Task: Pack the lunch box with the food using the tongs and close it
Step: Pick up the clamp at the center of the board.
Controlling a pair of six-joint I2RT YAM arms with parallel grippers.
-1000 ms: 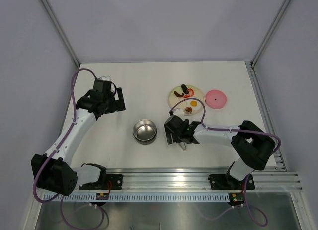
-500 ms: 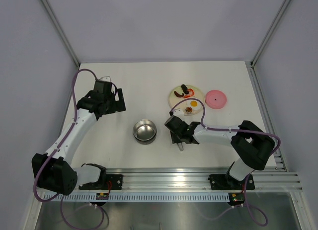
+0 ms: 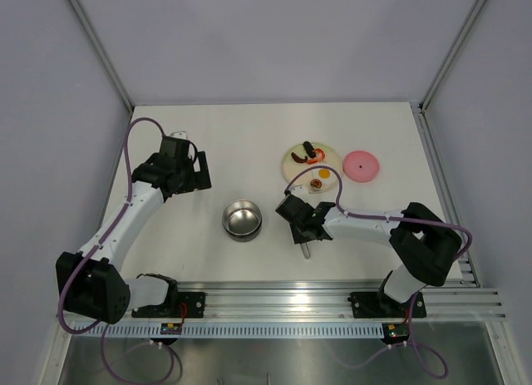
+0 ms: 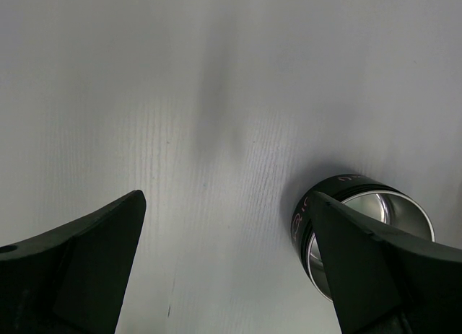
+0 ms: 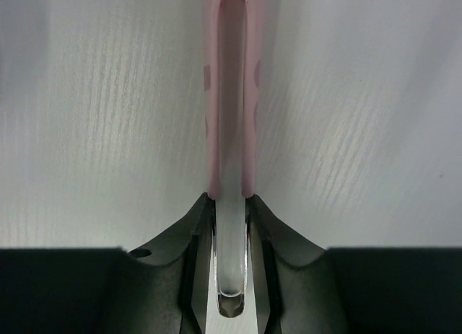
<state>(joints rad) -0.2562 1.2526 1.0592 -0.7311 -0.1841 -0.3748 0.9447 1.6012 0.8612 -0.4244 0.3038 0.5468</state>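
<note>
The lunch box, a shiny steel bowl (image 3: pixel 242 219), stands at the table's middle; it also shows in the left wrist view (image 4: pixel 375 204). Its pink lid (image 3: pixel 362 165) lies at the far right. The food sits on a cream plate (image 3: pixel 293 162): a dark sausage piece (image 3: pixel 308 145), a fried egg (image 3: pixel 324 175) and a small brown piece (image 3: pixel 317 185). My right gripper (image 3: pixel 301 227) (image 5: pixel 231 198) is shut on the pale pink tongs (image 5: pixel 231 96), low over the table right of the bowl. Their joined end (image 3: pixel 306 250) sticks out behind the fingers. My left gripper (image 3: pixel 195 170) (image 4: pixel 225 197) hangs open, left of the bowl.
A metal rail (image 3: pixel 332 293) runs along the near edge, with both arm bases on it. Frame posts rise at the back corners, and pale walls close in the sides.
My right gripper's jaws have closed onto the tongs lying on the table, and the wrist has turned slightly. The left arm has barely shifted.
</note>
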